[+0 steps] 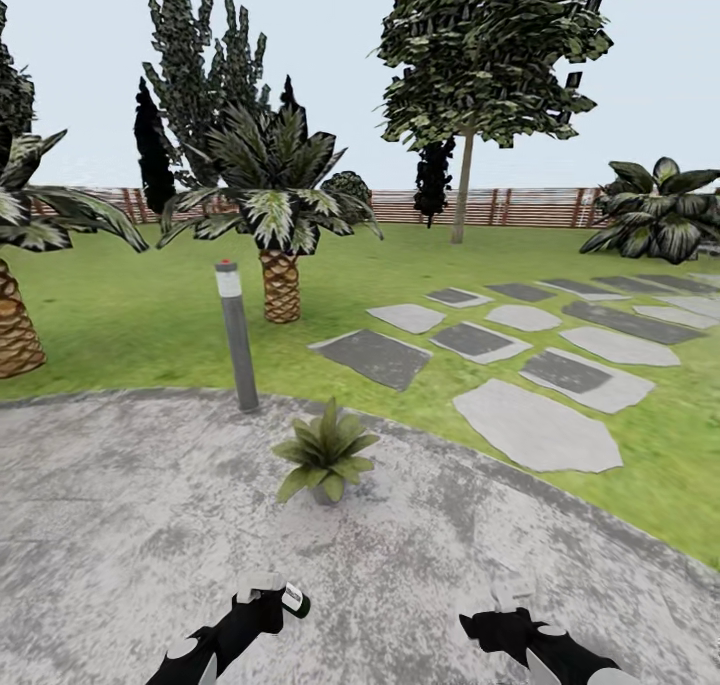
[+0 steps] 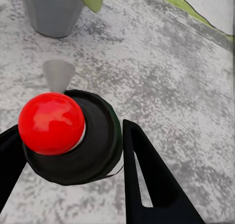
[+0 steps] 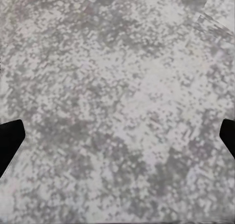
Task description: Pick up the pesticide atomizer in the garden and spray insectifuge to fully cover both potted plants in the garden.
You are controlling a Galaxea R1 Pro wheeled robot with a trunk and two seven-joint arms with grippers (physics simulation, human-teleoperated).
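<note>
Two grippers sit low in our head view over the grey stone patio (image 1: 120, 505). Starting at the left, a palm (image 1: 15, 265) stands on the lawn (image 1: 130, 315), and a second palm (image 1: 275, 215) grows further in, with the brown slat fence (image 1: 520, 206) running behind. Near the patio's edge we see the grey lamp post (image 1: 237, 335) with its red cap. Just right of it, on the stone, is one potted plant (image 1: 325, 452), a low rosette of pointed green leaves; our left wrist view shows its grey pot (image 2: 51, 11) close ahead. Our left gripper (image 1: 268, 599) is clenched on the pesticide atomizer (image 1: 293, 599), and in the left wrist view the bottle's red top (image 2: 51, 122) and dark body sit between the black fingers (image 2: 147, 175), pointing toward the pot. Further right, our right gripper (image 1: 505, 605) hovers over bare stone, its dark fingertips (image 3: 10, 140) spread wide at the edges of the right wrist view, released. Beyond it, flat stepping stones (image 1: 535, 425) cross the grass toward a tall tree (image 1: 465, 95) and a broad-leaved bush (image 1: 660, 210)
</note>
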